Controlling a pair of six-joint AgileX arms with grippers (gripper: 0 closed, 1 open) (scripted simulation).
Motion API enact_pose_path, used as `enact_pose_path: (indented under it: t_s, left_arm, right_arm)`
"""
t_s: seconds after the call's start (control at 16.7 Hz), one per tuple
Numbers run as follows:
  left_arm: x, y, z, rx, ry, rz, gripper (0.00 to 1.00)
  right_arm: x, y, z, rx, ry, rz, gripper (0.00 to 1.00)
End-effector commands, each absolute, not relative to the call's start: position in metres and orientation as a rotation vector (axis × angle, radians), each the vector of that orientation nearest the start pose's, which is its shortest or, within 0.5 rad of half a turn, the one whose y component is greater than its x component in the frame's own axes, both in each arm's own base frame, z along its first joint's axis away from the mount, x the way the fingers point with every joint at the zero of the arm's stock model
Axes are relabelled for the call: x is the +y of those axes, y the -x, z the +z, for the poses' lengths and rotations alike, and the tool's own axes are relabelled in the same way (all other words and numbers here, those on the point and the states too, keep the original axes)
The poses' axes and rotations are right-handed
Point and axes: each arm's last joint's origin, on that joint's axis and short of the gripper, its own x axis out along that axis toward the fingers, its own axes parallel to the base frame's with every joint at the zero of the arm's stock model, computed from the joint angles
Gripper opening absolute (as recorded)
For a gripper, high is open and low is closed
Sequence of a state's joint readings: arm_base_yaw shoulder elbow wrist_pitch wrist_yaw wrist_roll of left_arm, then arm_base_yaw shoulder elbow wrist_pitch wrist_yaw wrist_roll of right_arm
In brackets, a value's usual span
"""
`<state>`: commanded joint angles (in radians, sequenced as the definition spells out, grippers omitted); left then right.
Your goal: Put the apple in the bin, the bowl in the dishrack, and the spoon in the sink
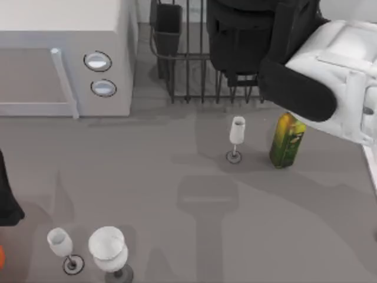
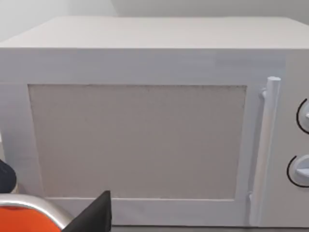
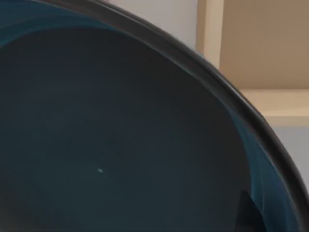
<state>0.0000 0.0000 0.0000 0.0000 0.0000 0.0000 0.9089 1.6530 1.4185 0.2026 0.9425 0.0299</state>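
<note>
The bowl (image 3: 120,140) fills the right wrist view from very close, its dark blue inside and thin rim turned toward that camera, so I judge it is carried by the right arm; in the top view that arm reaches over the dishrack (image 1: 194,65) at the back of the surface (image 1: 177,177), and the dark mass there is its own wrist and gripper, the bowl not clearly seen. Whether the right pincer is clamped on it I cannot tell. The bowl step looks to be in hand and near its end, though not shown finished, since the bowl's seat among the prongs is hidden. The apple and spoon steps cannot be judged. Below the arm, nearer the front, stand a small glass (image 1: 236,137) and, just beside it, one green bottle (image 1: 287,140). Well away toward the front left are two more glasses (image 1: 63,249), one small and one wide, making three glasses. One microwave (image 1: 65,56) with two knobs sits left of the rack. The left arm is parked at the left edge, facing the microwave door, an orange thing (image 2: 24,223) near it; its pincer's state I cannot tell.
</note>
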Motion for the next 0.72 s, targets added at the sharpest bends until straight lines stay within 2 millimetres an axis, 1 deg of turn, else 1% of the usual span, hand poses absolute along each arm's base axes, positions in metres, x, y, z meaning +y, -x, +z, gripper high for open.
enact_pose_path:
  t_s: [0.12, 0.18, 0.3, 0.42, 0.54, 0.72]
  left_arm:
    - [-0.001, -0.106, 0.160, 0.000, 0.000, 0.000, 1.00]
    - [-0.001, -0.106, 0.160, 0.000, 0.000, 0.000, 1.00]
    - [-0.001, -0.106, 0.160, 0.000, 0.000, 0.000, 1.00]
    - [-0.001, -0.106, 0.160, 0.000, 0.000, 0.000, 1.00]
    - [-0.001, -0.106, 0.160, 0.000, 0.000, 0.000, 1.00]
    - [-0.001, -0.106, 0.160, 0.000, 0.000, 0.000, 1.00]
  right_arm:
    - [0.297, -0.292, 0.325, 0.001, -0.001, -0.016, 0.00]
    - [0.295, -0.310, 0.306, -0.004, -0.004, -0.015, 0.00]
    - [0.287, -0.343, 0.269, -0.010, -0.007, -0.013, 0.00]
    - [0.274, -0.367, 0.239, -0.006, -0.004, -0.011, 0.00]
    - [0.264, -0.380, 0.222, -0.001, 0.000, -0.010, 0.00]
    - [0.262, -0.382, 0.219, 0.000, 0.000, -0.010, 0.00]
